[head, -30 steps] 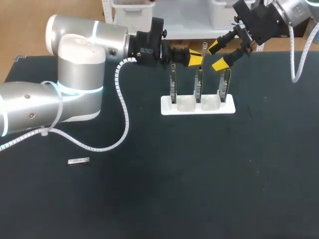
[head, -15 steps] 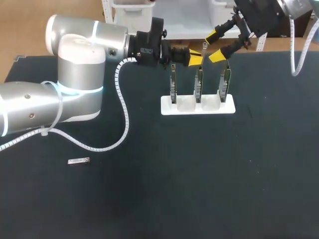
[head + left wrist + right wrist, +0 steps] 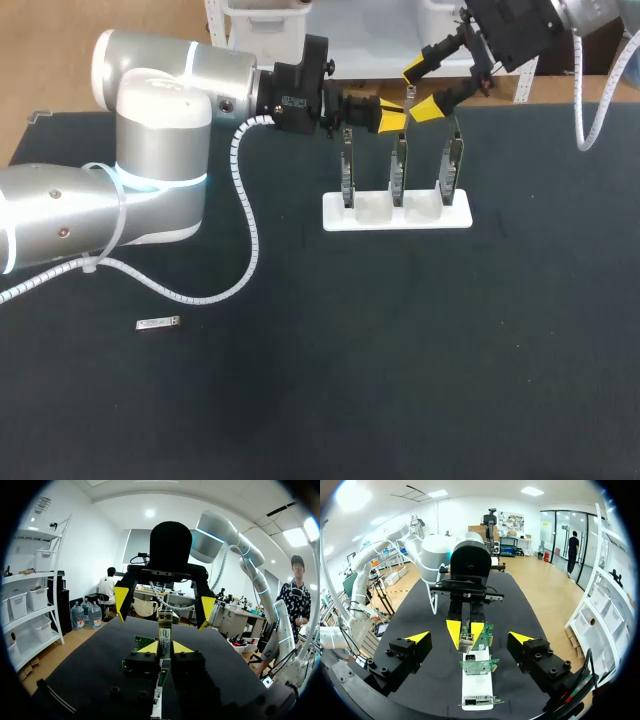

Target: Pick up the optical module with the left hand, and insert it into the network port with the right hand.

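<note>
The pick-up looks done. The left pincer [image 3: 165, 648] is closed on the lower part of the optical module [image 3: 164, 627], which stands upright between its yellow tips, raised off the bench [image 3: 400, 360]. The handover appears to be the step in hand. The right pincer [image 3: 421, 90] faces the left one with its fingers spread wide, one on each side of the module's free end, apparently touching neither side. The right arm's grasp, the left arm's release and the insertion all remain. The network port [image 3: 470, 657] sits on a circuit board [image 3: 477, 666] in the white stand [image 3: 380, 214], under and just ahead of the right pincer. No module appears seated in it.
</note>
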